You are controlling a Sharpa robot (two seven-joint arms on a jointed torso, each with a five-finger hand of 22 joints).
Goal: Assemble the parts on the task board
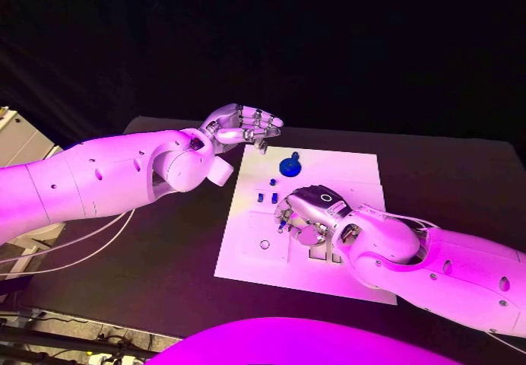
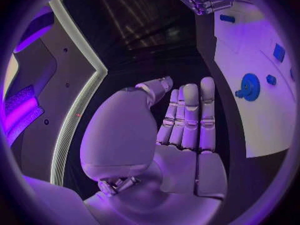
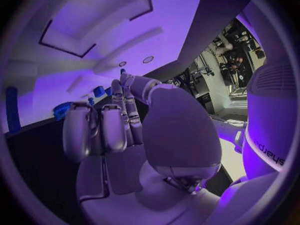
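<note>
The white task board [image 1: 252, 262] lies in the middle of the black table. On its far part stands a blue gear [image 1: 290, 166] [image 2: 250, 87], with small blue parts [image 1: 267, 196] nearer me. My right hand [image 1: 309, 215] hangs low over the board's middle, fingers curled down. Thumb and a finger meet on a small blue part [image 3: 122, 72] [image 1: 282, 226]. My left hand [image 1: 241, 125] [image 2: 184, 130] is raised over the board's far left corner. Its fingers are straight and side by side, and it holds nothing.
A round hole [image 1: 264, 244] and some slots [image 1: 324, 255] are cut into the board's near half, the slots partly under my right wrist. Pale equipment [image 1: 17, 141] and loose cables [image 1: 66, 255] lie off the table's left side.
</note>
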